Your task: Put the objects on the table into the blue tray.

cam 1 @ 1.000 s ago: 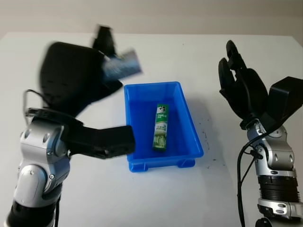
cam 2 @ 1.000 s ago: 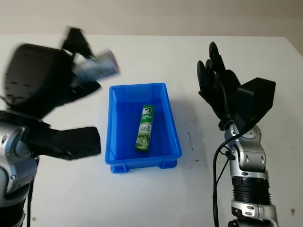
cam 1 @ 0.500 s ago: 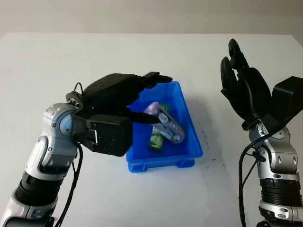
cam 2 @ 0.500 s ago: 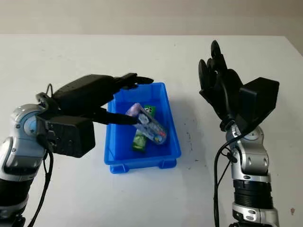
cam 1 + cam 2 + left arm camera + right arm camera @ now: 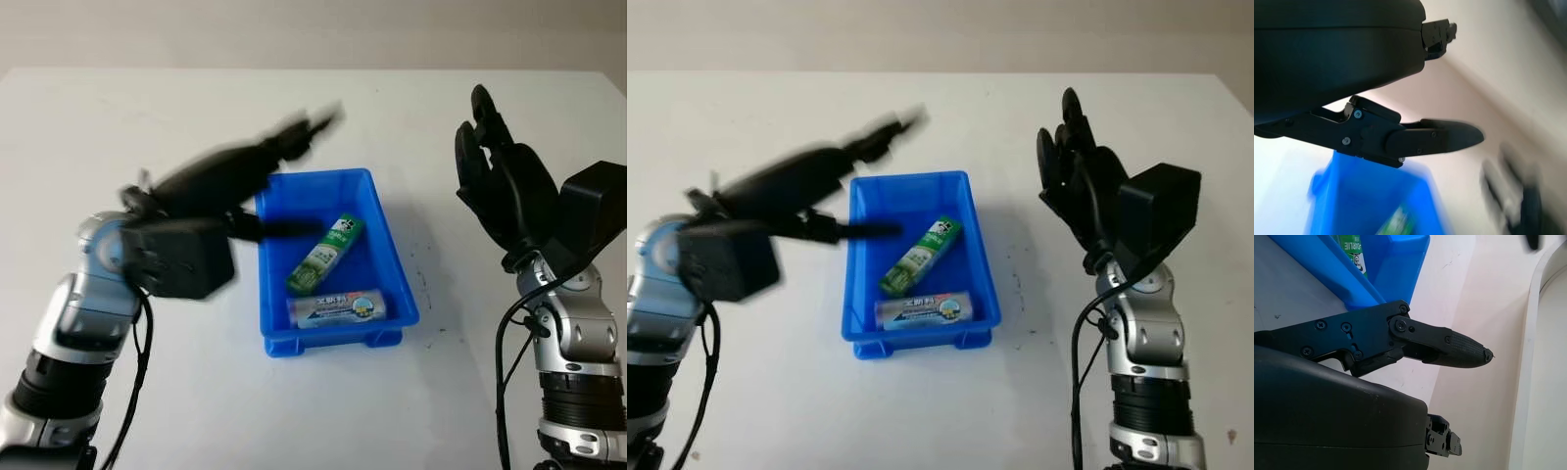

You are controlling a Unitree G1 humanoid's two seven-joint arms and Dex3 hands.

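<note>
Inside the blue tray (image 5: 400,294) lie two things: a green tube (image 5: 325,255), slanted across the middle, and a silvery tube (image 5: 337,308) lying crosswise against the near wall. Nothing else shows on the white table (image 5: 118,127), so the job looks close to finished, if not done.

Over the tray's far left corner hangs the left hand (image 5: 250,166), holding nothing, its fingers stretched out long and uncurled; one finger (image 5: 284,229) reaches in over the tray's left rim. Off to the right of the tray, well apart from it, the right hand (image 5: 505,181) is raised with its fingers pointing level toward the far side, also empty and uncurled.

The main risk, as I judge it, comes from that left finger. If the arm sinks to the tray while swinging sideways, it could catch the rim and shove or tip the light tray, spilling the tubes back onto the table. The green tube leans up toward the far right side, so a jolt might roll it.
</note>
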